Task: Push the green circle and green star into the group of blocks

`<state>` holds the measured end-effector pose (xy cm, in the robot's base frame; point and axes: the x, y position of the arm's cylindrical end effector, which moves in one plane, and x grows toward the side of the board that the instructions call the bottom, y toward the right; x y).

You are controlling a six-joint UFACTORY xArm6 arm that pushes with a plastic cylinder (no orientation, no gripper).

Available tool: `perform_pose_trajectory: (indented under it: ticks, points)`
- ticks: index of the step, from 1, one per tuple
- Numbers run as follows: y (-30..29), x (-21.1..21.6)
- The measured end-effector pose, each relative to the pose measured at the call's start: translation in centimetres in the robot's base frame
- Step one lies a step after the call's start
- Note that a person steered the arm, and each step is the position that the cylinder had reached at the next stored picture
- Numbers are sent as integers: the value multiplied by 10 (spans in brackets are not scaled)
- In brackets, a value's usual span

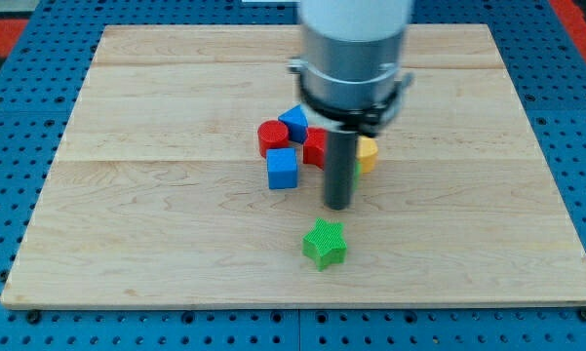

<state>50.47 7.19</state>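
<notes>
The green star lies alone on the wooden board, below the group in the view. The group near the board's middle holds a red cylinder, a blue block above it, a blue cube, a red block and a yellow block. A sliver of green, possibly the green circle, shows just right of the rod under the yellow block. My tip rests on the board just below the group and above the green star, a little to its right.
The arm's grey body hangs over the board's upper middle and hides part of the group. A blue perforated table surrounds the board on all sides.
</notes>
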Motion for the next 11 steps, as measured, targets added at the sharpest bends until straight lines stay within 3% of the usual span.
perform_pose_trajectory:
  ticks: [1,2,3,6,7,8,9,11]
  points:
    - [61,21]
    - [62,28]
    - [57,-3]
    - [-7,-9]
    - [58,9]
    - [79,70]
    - [51,103]
    - [-60,85]
